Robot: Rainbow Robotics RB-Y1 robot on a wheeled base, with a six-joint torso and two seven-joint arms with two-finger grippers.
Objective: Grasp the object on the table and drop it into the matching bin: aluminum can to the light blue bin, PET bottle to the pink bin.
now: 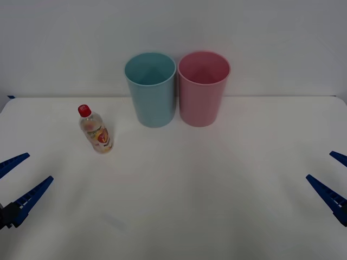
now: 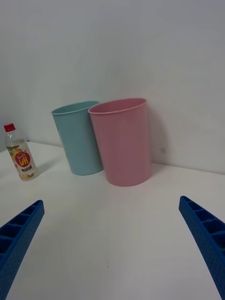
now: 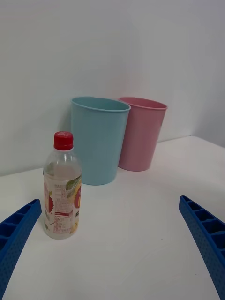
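Standing on white table (image 1: 227,189): blue bin (image 1: 150,89) and pink bin (image 1: 203,88) touching side by side at back, small bottle (image 1: 96,130) upright, well left of them. Left gripper (image 1: 19,181) nearer, bottle ahead of it, long axis vertical. Right gripper (image 1: 332,179) far right. Both wide open, holding nothing.
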